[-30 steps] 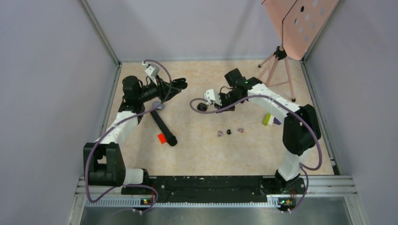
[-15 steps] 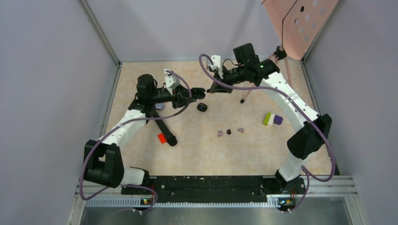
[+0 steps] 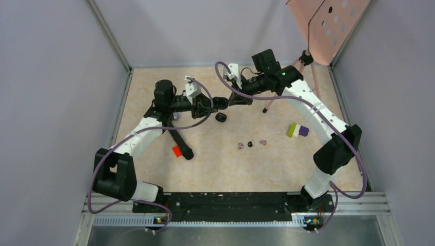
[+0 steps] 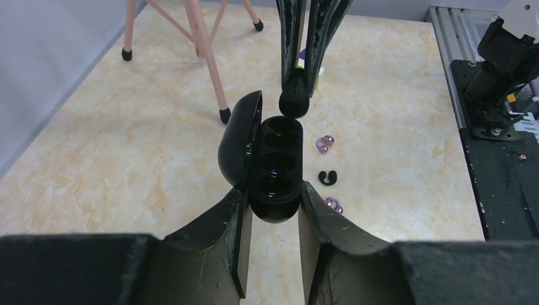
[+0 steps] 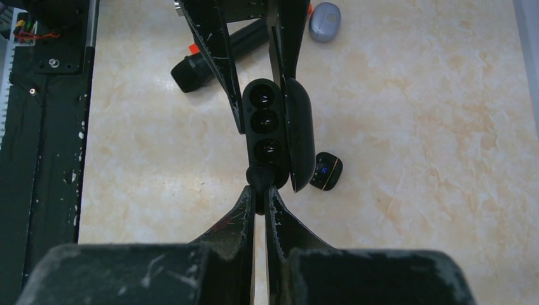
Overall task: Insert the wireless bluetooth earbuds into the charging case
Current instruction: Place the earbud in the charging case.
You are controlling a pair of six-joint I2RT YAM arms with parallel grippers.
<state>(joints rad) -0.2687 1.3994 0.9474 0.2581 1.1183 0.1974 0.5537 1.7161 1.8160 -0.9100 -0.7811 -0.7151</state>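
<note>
My left gripper is shut on an open black charging case, held above the table with its lid swung to the left. Its cavities show dark. My right gripper faces it tip to tip, shut on a small black earbud. That earbud sits at the case's far end, against its rim. In the top view the two grippers meet at the case. Three more earbuds lie on the table: purple, black, purple.
A second small black case with a blue light lies on the table below the grippers. A grey case and a long black microphone with a red piece lie left. Green and purple blocks sit right. A pink tripod stands at the back.
The left arm swung right, carrying the open case toward the middle. The right arm rose from the small black case on the table and brought its tip against the held case.
</note>
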